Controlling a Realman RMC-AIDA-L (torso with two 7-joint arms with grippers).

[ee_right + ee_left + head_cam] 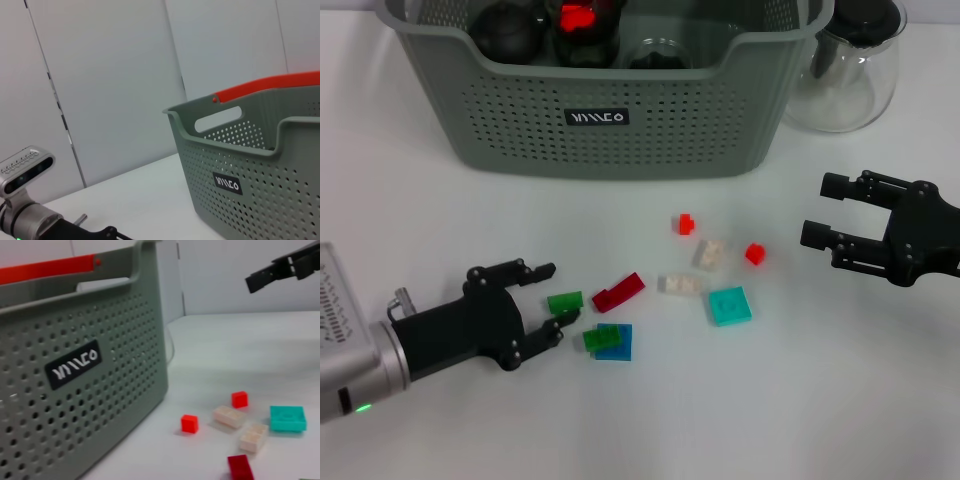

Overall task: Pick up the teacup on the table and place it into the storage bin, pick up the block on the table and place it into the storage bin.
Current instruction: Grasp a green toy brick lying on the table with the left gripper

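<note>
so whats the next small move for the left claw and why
Probably ease the left claw forward a touch and close on the green block. It is open, low over the table, and the block sits right at its fingertips, apart from the other blocks. The bin stands just beyond for the drop. The right claw hangs open off to the side.

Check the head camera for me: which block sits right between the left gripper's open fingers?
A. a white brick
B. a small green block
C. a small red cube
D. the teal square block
B: the left gripper is open on the table, and a small green block lies between its fingers; the other blocks sit farther toward the right gripper.
</note>
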